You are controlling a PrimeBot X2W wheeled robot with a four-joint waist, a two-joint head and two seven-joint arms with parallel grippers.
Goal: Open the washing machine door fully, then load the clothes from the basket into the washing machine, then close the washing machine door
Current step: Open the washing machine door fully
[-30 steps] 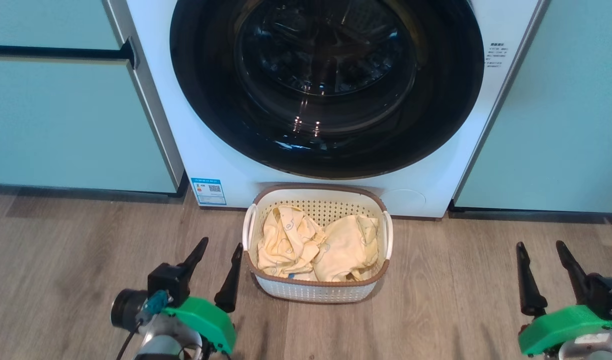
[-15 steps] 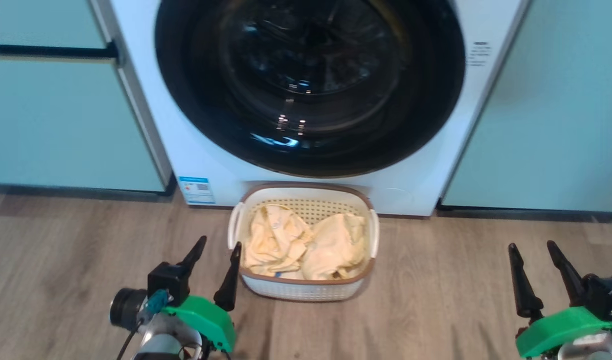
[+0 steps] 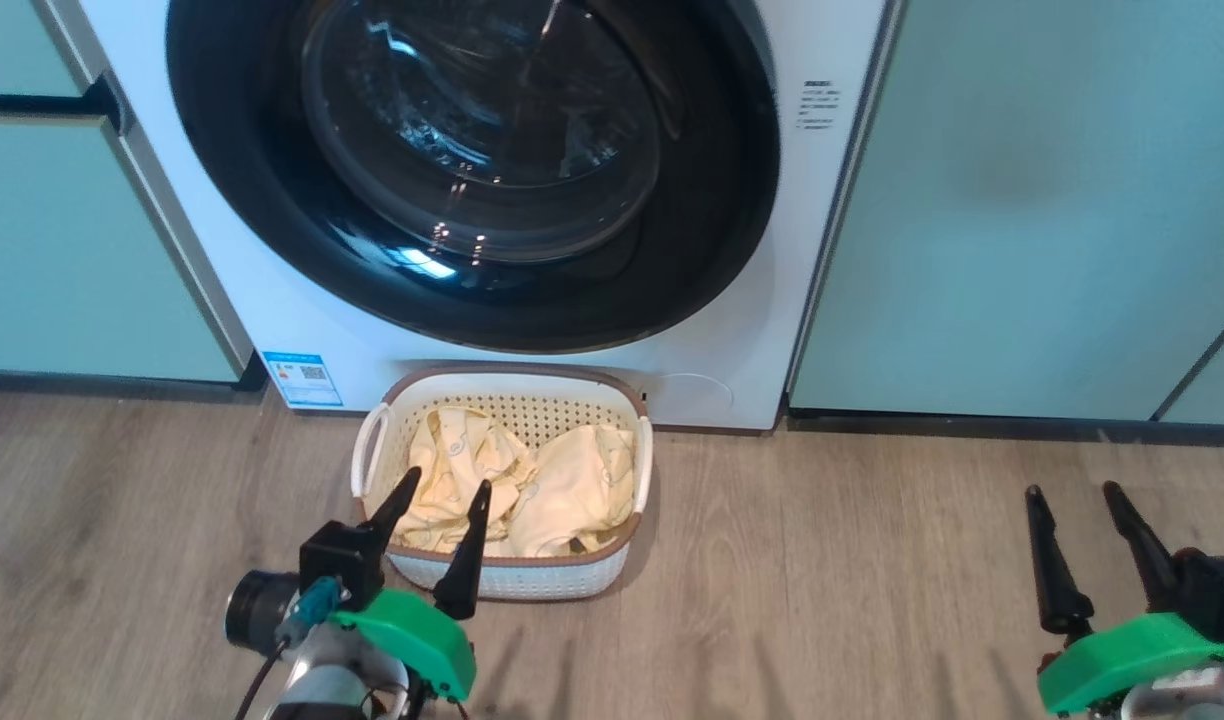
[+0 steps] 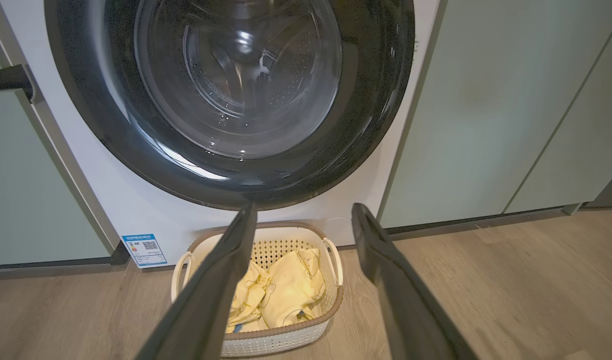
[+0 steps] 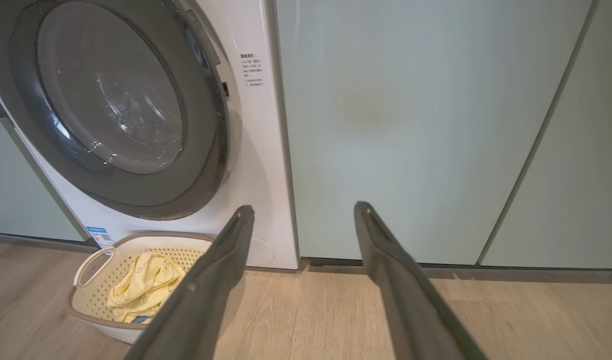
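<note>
I found the washing machine door ajar, ahead of and above both end effectors; left end effector gaped empty, squarely facing it, basket of clothes just ahead; right end effector gaped empty, offset right, judged nearer the door's right rim.

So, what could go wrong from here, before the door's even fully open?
1. The basket sits on the floor right below the slightly open washing machine door. An arm reaching up could knock it, or the swinging door might clip its rim.
2. The door looks glossy and rounded, so the open left gripper or right gripper may slip off its edge.
</note>
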